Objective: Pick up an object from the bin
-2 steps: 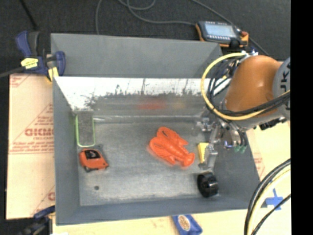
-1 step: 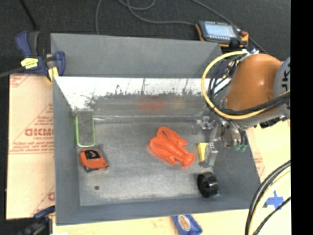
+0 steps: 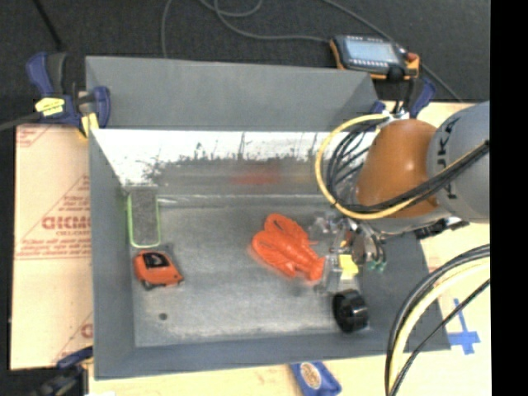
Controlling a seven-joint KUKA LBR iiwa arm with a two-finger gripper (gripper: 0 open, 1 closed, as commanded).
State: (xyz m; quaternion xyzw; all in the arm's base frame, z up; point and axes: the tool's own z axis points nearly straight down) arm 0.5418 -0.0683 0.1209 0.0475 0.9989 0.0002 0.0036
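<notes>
In the grey bin [image 3: 223, 308], your gripper [image 3: 334, 262] stands touching the right end of the crumpled orange thing [image 3: 282, 244] lying centre-right; whether it is released or clenched cannot be told, nothing is lifted, and the pick remains outstanding.

Dark floor [image 3: 107, 15], pale wooden tabletop [image 3: 454, 258] at lower right

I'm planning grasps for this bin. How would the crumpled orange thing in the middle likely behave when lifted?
The orange thing looks lumpy and folded, like soft rubber, so it probably sags when lifted. Its uneven lobes suggest it won't roll. Its thin folds hint it is light for its bulk.
</notes>
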